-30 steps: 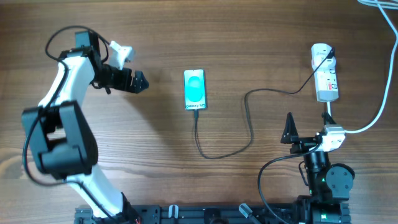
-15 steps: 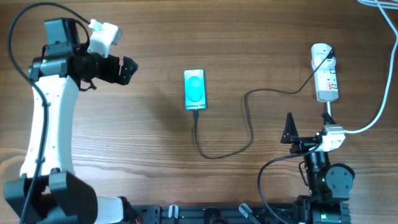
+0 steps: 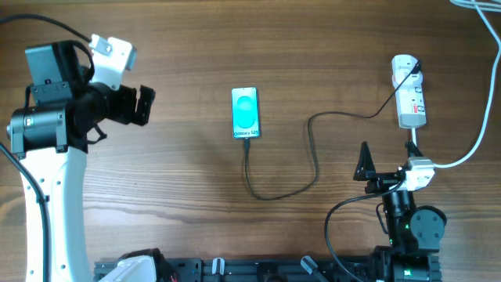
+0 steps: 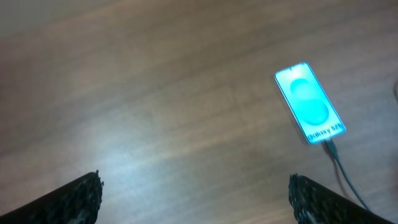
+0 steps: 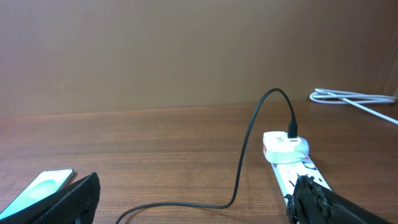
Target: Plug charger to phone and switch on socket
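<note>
One phone (image 3: 245,113) reading "Galaxy", charger (image 3: 312,149) touching its end, socket (image 3: 410,92) markings unreadable

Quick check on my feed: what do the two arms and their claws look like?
Left arm: white links, black joints. Right arm: black, with a green light and a black cable. Left claw and right claw: black, rough-textured fingers, a white box at each wrist.

The phone (image 3: 245,112) shows "Galaxy" near one end; the characters after it are blurred.
</note>
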Controlling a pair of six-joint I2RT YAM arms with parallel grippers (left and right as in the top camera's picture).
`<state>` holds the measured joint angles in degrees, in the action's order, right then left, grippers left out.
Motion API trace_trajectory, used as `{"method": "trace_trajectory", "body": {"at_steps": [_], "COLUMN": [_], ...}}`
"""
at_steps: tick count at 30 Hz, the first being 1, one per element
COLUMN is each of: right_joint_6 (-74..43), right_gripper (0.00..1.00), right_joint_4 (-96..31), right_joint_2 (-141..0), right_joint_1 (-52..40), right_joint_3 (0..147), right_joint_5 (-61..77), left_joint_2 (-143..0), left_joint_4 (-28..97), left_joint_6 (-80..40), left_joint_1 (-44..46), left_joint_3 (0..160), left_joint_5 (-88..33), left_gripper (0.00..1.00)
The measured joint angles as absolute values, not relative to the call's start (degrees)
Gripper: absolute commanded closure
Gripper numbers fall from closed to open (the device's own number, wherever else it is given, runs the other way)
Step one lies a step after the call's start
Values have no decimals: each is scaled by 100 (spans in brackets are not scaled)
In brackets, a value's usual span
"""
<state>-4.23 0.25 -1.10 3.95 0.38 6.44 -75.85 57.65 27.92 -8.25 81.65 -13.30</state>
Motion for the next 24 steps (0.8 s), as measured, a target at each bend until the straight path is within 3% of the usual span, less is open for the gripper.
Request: {"method": "trace_trajectory", "body": {"at_steps": [5,16,24], "right_joint_6": [-423,-423,-423], "right_gripper": [0,0,0], "right_joint_4": [25,25,25], "right_joint_2": [-110,-99,-99], "right_joint_1": [395,395,395], "right_joint_3": [38,38,38], "right_joint_5": [644,644,644], "left_joint_2": [-7575,-7583,-7583], "left_joint_4": [5732,2598,755], "left_joint_6": [2794,2733,1529], "left_joint_1": [-825,-414,-56], "left_joint_3": [7992,5398,4390], "left_joint_5": [-1785,-2976,-2842], "left_gripper": [0,0,0]}}
